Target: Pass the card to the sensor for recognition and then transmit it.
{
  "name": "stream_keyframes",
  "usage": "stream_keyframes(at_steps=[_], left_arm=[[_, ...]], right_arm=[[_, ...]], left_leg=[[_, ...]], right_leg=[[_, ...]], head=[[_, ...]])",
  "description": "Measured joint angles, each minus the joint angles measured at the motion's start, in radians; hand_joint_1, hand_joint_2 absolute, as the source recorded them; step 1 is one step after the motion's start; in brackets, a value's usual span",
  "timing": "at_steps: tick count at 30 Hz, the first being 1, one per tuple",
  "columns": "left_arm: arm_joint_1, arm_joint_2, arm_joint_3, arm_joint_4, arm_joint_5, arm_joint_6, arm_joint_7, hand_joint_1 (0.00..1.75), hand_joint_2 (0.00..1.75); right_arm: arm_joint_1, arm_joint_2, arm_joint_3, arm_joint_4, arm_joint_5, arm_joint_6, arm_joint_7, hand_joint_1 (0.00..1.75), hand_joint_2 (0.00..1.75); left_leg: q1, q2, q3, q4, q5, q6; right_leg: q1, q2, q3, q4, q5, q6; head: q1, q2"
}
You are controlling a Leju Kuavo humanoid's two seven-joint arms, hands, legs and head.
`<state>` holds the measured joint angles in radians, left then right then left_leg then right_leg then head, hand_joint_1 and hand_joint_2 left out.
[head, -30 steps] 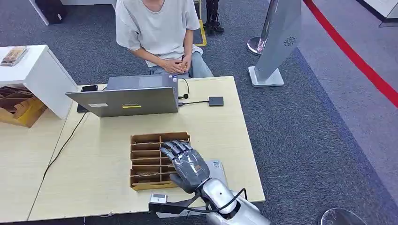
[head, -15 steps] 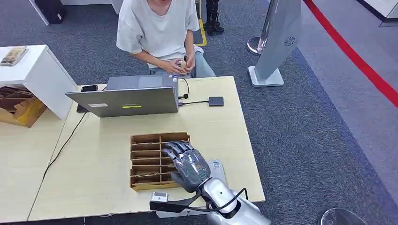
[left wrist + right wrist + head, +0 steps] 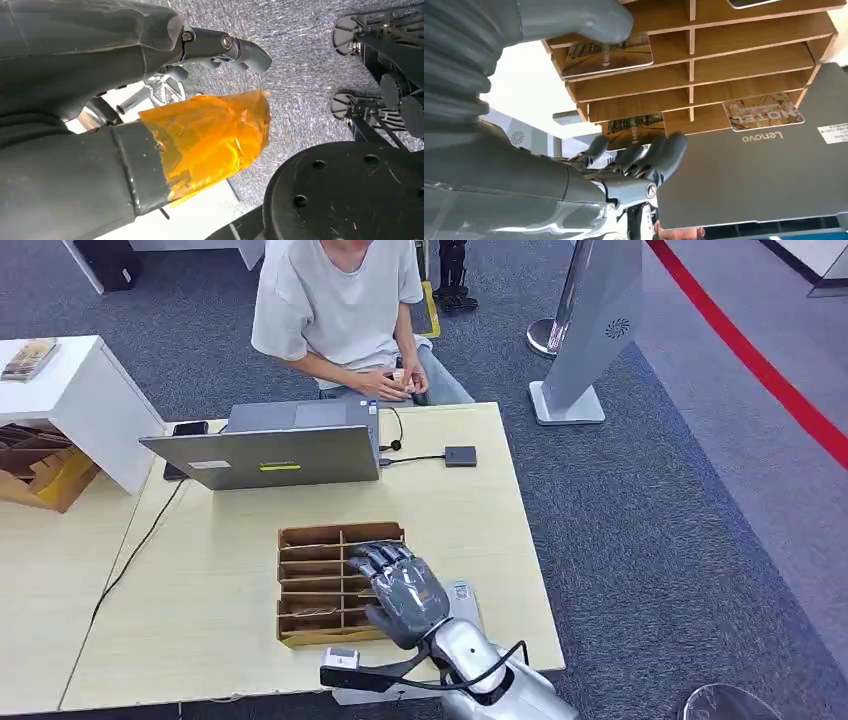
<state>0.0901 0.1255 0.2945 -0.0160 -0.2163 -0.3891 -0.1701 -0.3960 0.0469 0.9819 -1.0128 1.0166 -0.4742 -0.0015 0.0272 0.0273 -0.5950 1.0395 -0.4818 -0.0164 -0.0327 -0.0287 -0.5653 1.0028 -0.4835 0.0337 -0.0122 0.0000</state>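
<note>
A wooden card rack [image 3: 318, 535] lies on the light table, near its front edge. In the right wrist view several printed cards lie in its slots [image 3: 744, 65], one of them [image 3: 606, 55] close to my thumb and another [image 3: 634, 125] just beyond my fingertips [image 3: 664, 149]. My right hand [image 3: 402, 592] hovers over the rack's right half, fingers pointing forward, close together and slightly curled, holding nothing. The small black square sensor [image 3: 460, 455] lies at the far right of the table, cabled to the laptop [image 3: 270, 452]. My left hand [image 3: 125, 65] hangs over the carpet, thumb wrapped in orange tape [image 3: 215, 132], and holds nothing.
A person [image 3: 335, 300] sits behind the table, both hands together at its far edge. A white side table [image 3: 80, 390] and cardboard boxes [image 3: 40, 470] stand at the left. A grey sign stand [image 3: 590, 330] is at the back right. A black cable [image 3: 130, 550] crosses the table's left part.
My right hand has stayed over the rack, drifting only slightly toward me. The person has leaned to the right and shifted the hands.
</note>
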Motion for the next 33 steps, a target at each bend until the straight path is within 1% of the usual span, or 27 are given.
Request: stream_keyframes(at_steps=[1, 2, 5, 12, 18, 20, 21, 22, 26, 33], left_arm=[[0.0, 0.0, 0.0, 0.0, 0.001, 0.0, 0.0, 0.0, 0.0], [0.0, 0.0, 0.0, 0.0, 0.001, 0.0, 0.0, 0.0, 0.0], [0.0, 0.0, 0.0, 0.0, 0.003, 0.0, 0.0, 0.0, 0.0], [0.0, -0.001, 0.0, 0.0, 0.005, 0.002, 0.0, 0.0, 0.0], [0.0, -0.003, 0.0, 0.0, 0.007, 0.003, 0.0, 0.0, 0.0], [0.0, -0.003, -0.001, 0.0, 0.008, 0.002, 0.0, 0.0, 0.0], [0.0, -0.003, -0.001, 0.0, 0.01, 0.002, 0.0, 0.0, 0.0], [0.0, -0.003, -0.001, 0.0, 0.011, 0.002, 0.0, 0.0, 0.0], [0.0, -0.004, -0.001, 0.0, 0.013, 0.002, 0.0, 0.0, 0.0], [0.0, -0.004, -0.001, 0.0, 0.019, 0.003, 0.0, 0.0, 0.0]], right_arm=[[0.0, 0.0, -0.001, 0.0, 0.0, -0.001, 0.0, 0.52, 1.75], [0.0, 0.0, -0.002, 0.0, -0.001, 0.0, 0.0, 0.56, 1.75], [0.001, 0.0, -0.008, -0.002, -0.001, 0.0, 0.0, 0.52, 1.75], [0.005, -0.001, -0.016, -0.002, -0.001, -0.001, 0.0, 0.54, 1.75], [0.009, -0.002, -0.016, -0.002, -0.003, -0.002, 0.0, 0.59, 1.75], [0.01, -0.002, -0.017, -0.002, -0.004, -0.002, -0.003, 0.56, 1.75], [0.012, -0.002, -0.017, -0.002, -0.004, -0.002, -0.003, 0.59, 1.75], [0.013, -0.002, -0.018, -0.002, -0.004, -0.002, -0.004, 0.58, 1.75], [0.015, -0.002, -0.023, -0.002, -0.005, -0.002, -0.007, 0.65, 1.75], [0.021, -0.002, -0.032, -0.002, -0.01, -0.002, -0.011, 0.63, 1.75]], left_leg=[[0.0, 0.0, 0.0, 0.0, 0.0, 0.0], [0.0, 0.0, 0.0, 0.0, 0.0, 0.0], [0.0, 0.0, 0.0, 0.0, 0.0, 0.0], [0.0, 0.0, 0.0, 0.0, 0.0, 0.0], [0.0, 0.0, 0.0, 0.0, 0.0, 0.0], [0.0, 0.0, 0.0, 0.0, 0.0, 0.0], [0.0, 0.0, 0.0, 0.0, 0.0, 0.0], [0.0, 0.0, 0.0, 0.0, 0.0, 0.0], [0.0, 0.0, 0.0, 0.0, 0.0, 0.0], [0.0, 0.0, 0.0, 0.0, 0.0, 0.0]], right_leg=[[0.0, 0.0, 0.0, 0.0, 0.0, 0.0], [0.0, 0.0, 0.0, 0.0, 0.0, 0.0], [0.0, 0.0, 0.0, 0.0, 0.0, 0.0], [0.0, 0.0, 0.0, 0.0, 0.0, 0.0], [0.0, 0.0, 0.0, 0.0, 0.0, 0.0], [0.0, 0.0, 0.0, 0.0, 0.0, 0.0], [0.0, 0.0, 0.0, 0.0, 0.0, 0.0], [0.0, 0.0, 0.0, 0.0, 0.0, 0.0], [0.0, 0.0, 0.0, 0.0, 0.0, 0.0], [0.0, 0.0, 0.0, 0.0, 0.0, 0.0]], head=[[0.0, 0.0], [0.0, 0.0], [0.0, 0.0], [0.0, 0.0], [0.0, 0.0], [0.0, 0.0], [0.0, 0.0], [0.0, 0.0], [0.0, 0.0], [0.0, 0.0]])
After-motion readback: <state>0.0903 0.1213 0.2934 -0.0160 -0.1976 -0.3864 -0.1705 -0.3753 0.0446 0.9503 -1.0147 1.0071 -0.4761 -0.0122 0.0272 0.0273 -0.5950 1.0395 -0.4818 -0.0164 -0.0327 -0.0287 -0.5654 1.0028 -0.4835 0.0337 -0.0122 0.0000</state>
